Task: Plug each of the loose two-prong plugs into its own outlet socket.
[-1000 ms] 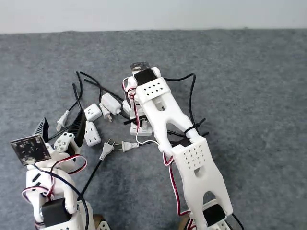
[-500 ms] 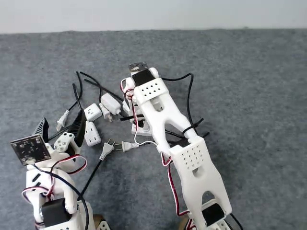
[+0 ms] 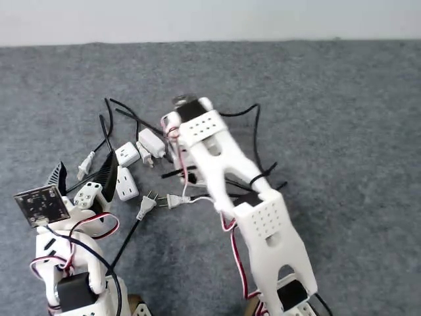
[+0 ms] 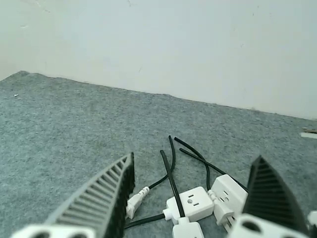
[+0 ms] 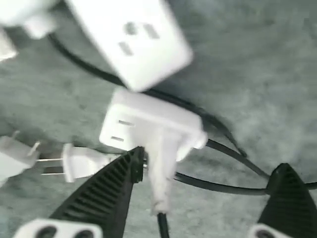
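**Letting go of the first plug**

Hovering low over the tangle of leads at the middle of the grey table [image 3: 342, 131], your right gripper [image 5: 210, 159] has its fingers spread and holds nothing. A white outlet socket [image 5: 148, 126] lies directly beneath it. A loose two-prong plug [image 5: 79, 163] lies just beside that socket, with its prongs turned away from the slots.

One plug looks seated already, so I judge this to be the release after the first insertion. Your next move calls for taking hold of the joined plug and socket, then moving them away to the right.

Your left gripper [image 4: 194, 159] sits at the near left, fingers wide apart and empty. It faces a second socket [image 4: 190, 203] and another plug [image 4: 136, 201], so it could steady a socket.

You'll find no brand, label or writing legible on any of these parts.
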Controlling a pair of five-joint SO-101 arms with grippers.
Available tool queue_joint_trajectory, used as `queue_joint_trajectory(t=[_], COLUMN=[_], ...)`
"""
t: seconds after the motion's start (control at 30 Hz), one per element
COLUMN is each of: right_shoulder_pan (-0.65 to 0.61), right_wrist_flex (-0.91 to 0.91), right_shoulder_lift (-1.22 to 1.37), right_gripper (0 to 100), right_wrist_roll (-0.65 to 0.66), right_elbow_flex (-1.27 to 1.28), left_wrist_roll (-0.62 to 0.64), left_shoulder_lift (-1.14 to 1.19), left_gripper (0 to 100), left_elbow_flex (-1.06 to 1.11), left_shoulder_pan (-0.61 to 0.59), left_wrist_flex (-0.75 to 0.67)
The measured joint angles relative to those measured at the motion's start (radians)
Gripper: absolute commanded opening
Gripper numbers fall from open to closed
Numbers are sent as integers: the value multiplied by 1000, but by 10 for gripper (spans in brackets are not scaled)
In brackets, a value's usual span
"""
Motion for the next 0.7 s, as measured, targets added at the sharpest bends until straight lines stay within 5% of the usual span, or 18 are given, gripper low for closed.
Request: queue_joint_trajectory(t=[0.7], right_shoulder_pan=[744], right_wrist_flex=[0], right_shoulder_lift=[-6], right_gripper=[376], right_wrist_roll=[273], right_elbow_flex=[17], left_wrist_roll=[0], left_shoulder_lift=[0], left_gripper=[360], left_elbow_flex=[0], left_shoulder_pan=[0], left_wrist_flex=[0])
